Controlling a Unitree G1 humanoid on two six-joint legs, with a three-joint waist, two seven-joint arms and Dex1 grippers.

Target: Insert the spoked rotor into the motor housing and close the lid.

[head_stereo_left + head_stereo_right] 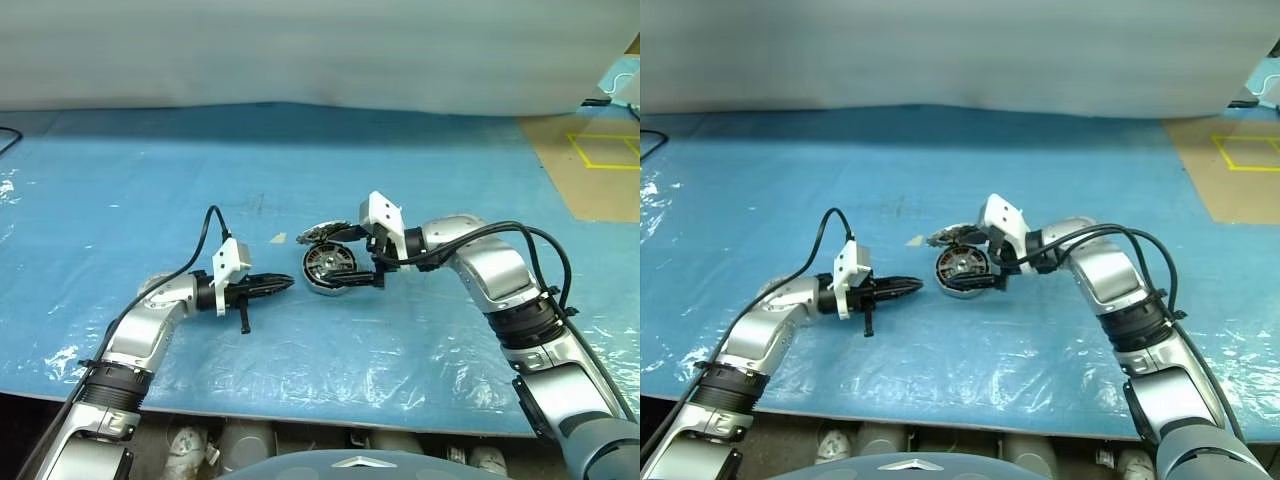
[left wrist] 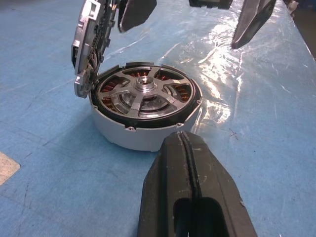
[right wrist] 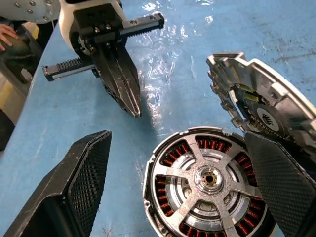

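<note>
Right gripper (image 3: 173, 187): fingers spread wide and holding nothing; one finger stands on each side of the motor housing, hovering just above its rim. The arm reaches in from the right, pointing left and somewhat downward.
Left gripper (image 1: 283, 284): fingers pressed together with nothing between them, forming one dark point. It lies nearly level, pointing right at the housing's side wall, tip just beside the wall but apart from it.
Motor housing (image 2: 129, 137): short silver cylinder standing upright on the blue mat, between the two grippers, near the middle of the work area. Open mouth faces up, so its axis runs vertically.
Spoked rotor (image 3: 207, 180): seated inside the housing, lying flat, hub centred and facing up. Copper windings (image 3: 245, 160) show through the gaps between the spokes.
Lid (image 3: 261, 106): open, joined to the housing at the far rim, standing tilted up from that edge and leaning away from the mouth. Its inner face, with ribs and fittings, turns toward the rotor. In the right wrist view one right finger overlaps its lower edge; contact cannot be told.
Mat (image 1: 150, 190): blue sheet covering the table, with clear wrinkled plastic film (image 1: 400, 375) over its near part.
Surroundings: pale wall at the far edge, brown floor with yellow tape lines (image 1: 605, 150) at far right.
</note>
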